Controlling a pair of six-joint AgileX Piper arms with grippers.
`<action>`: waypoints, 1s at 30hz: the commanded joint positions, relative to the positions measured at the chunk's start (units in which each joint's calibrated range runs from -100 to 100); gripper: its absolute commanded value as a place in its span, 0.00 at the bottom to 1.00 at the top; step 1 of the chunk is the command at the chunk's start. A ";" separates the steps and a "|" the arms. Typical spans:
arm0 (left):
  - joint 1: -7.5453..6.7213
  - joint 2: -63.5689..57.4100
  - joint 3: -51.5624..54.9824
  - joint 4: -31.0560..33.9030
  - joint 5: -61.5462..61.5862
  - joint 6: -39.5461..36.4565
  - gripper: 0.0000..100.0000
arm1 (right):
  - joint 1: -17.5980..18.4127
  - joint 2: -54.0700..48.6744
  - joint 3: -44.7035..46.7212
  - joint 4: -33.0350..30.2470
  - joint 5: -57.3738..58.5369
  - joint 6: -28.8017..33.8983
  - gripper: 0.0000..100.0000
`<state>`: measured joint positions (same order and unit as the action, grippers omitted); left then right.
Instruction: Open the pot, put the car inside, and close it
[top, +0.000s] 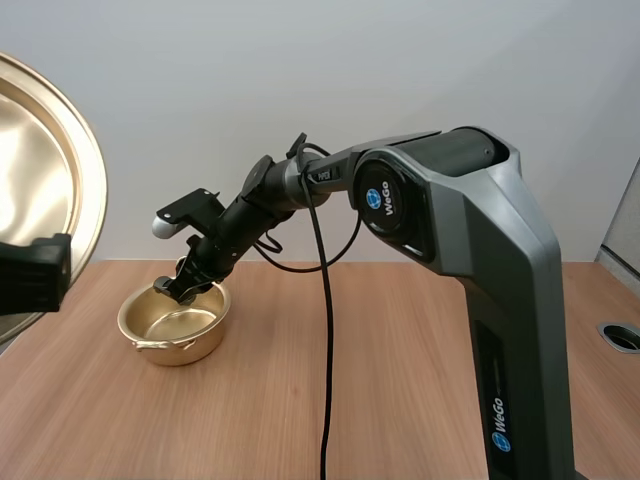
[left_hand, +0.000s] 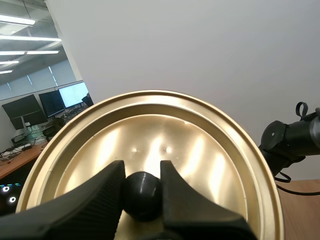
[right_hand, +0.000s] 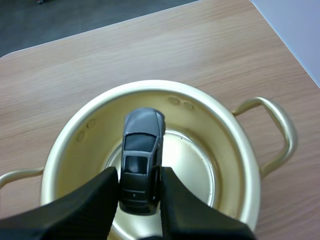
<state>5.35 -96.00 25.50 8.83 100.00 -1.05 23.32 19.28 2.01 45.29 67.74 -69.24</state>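
Note:
A golden pot (top: 176, 328) stands open on the wooden table, left of centre. My right gripper (top: 183, 288) reaches down over its far rim, shut on a small dark grey toy car (right_hand: 140, 159). In the right wrist view the car hangs between the fingers (right_hand: 90, 202) just above the pot's shiny floor (right_hand: 187, 167). The golden lid (top: 45, 180) is held up high at the far left of the high view. My left gripper (left_hand: 142, 187) is shut on the lid's black knob (left_hand: 142, 195), with the lid's outer face (left_hand: 170, 145) turned to the camera.
The pot has two loop handles (right_hand: 275, 130), one on each side. Bare wooden tabletop (top: 330, 400) spreads in front of and to the right of the pot. A round metal grommet (top: 622, 336) sits in the table at the far right.

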 joint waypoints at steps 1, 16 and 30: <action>0.01 0.02 0.03 0.03 0.00 0.05 0.00 | 0.56 0.45 -0.02 -0.20 -0.85 -0.07 0.00; 0.01 0.02 0.03 0.03 0.00 0.05 0.00 | 0.98 4.52 -1.97 -5.11 -2.47 3.32 0.00; 0.01 0.02 0.03 0.03 0.00 0.05 0.00 | 0.98 4.52 -1.97 -5.11 -8.46 7.34 1.00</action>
<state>5.35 -96.00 25.50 8.83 100.00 -1.05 24.35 23.77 0.01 40.24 59.11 -61.48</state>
